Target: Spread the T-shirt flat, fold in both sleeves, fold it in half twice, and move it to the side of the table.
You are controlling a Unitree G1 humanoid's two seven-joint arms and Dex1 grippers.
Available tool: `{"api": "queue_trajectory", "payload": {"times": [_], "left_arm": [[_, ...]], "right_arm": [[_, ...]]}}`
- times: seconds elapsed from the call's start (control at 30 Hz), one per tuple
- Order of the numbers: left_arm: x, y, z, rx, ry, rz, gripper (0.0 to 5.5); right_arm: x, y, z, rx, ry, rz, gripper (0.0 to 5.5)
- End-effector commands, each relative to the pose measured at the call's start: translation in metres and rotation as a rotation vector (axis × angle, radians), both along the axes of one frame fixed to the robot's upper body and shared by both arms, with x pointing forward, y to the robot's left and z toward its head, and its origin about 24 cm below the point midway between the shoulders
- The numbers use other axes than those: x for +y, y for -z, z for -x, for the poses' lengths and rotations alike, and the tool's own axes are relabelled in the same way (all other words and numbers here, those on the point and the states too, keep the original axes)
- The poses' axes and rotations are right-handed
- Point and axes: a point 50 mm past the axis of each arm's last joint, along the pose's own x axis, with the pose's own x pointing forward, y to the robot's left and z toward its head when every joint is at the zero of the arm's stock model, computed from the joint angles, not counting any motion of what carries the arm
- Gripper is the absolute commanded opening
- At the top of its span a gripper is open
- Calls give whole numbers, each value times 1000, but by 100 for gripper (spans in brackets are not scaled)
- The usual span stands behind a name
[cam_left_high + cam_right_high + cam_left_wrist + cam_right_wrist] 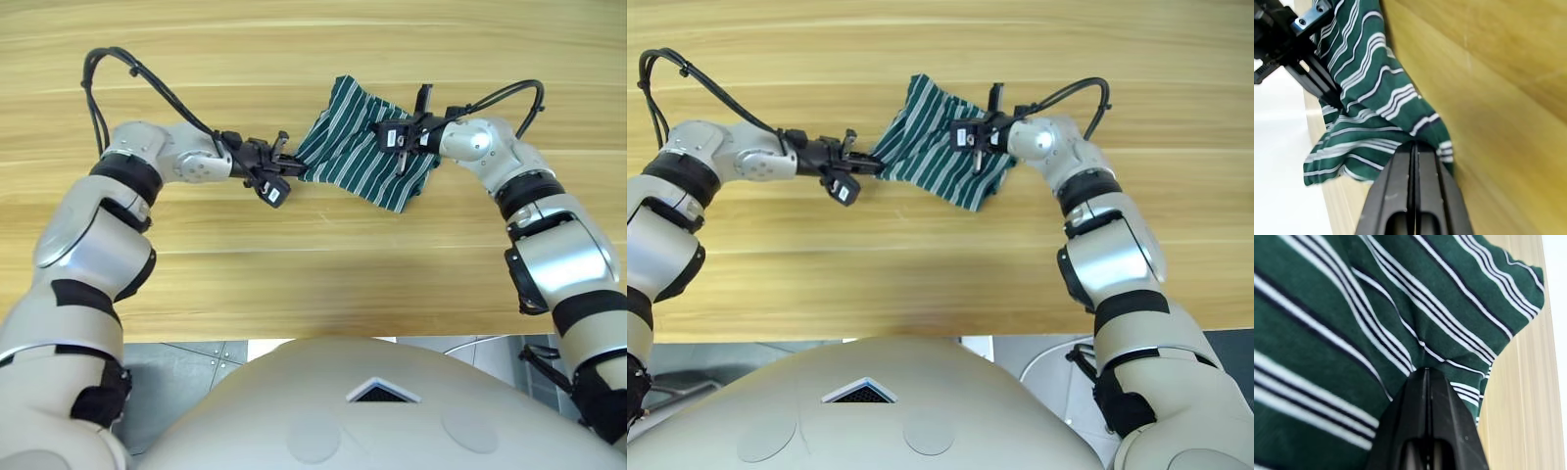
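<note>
Left gripper (297, 172) squeezed tight, pinching left edge of T-shirt (355, 149). Right gripper (384, 134) squeezed tight too, pinching cloth on top of shirt, near its right side. Green stripy T-shirt bunched up small on wooden table (294, 264), between both grippers.

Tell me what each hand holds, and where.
Left hand pinches the T-shirt at its left corner; right hand pinches fabric on its right side.

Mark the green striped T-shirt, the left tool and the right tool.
green striped T-shirt (343, 152), left eye view, cloth middle
left tool (1414, 146), left wrist view, fingertips
right tool (1425, 371), right wrist view, fingertips
</note>
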Motion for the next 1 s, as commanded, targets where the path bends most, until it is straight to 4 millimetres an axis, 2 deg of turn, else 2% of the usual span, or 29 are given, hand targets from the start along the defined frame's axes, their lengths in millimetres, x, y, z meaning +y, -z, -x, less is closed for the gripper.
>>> {"api": "queue_trajectory", "payload": {"times": [0.03,0.13,0.23,0.33,0.43,0.5,0.6,0.7,1.0], "left_arm": [[31,4,-5,-4,-113,-134,0],[25,-5,-14,-55,-146,-74,0],[22,-13,-21,-92,-178,-12,0],[19,-17,-23,-104,-200,43,0],[16,-23,-26,-117,-211,95,0],[11,-27,-28,-127,-206,131,0],[-2,-32,-27,-126,-167,185,0],[-15,-36,-26,-122,-126,224,0],[-29,-35,-28,-120,-119,235,0]], "right_arm": [[-20,27,18,135,38,76,3],[-17,13,17,115,9,-29,3],[-22,-11,12,50,10,-139,3],[-26,-30,12,-2,12,-221,3],[-25,-52,14,-52,-6,-336,3],[-22,-61,13,-73,-7,-355,3],[-13,-61,10,-73,-13,-337,3],[3,-52,10,-44,-46,-300,3],[49,-21,4,42,-95,-211,3]]}}
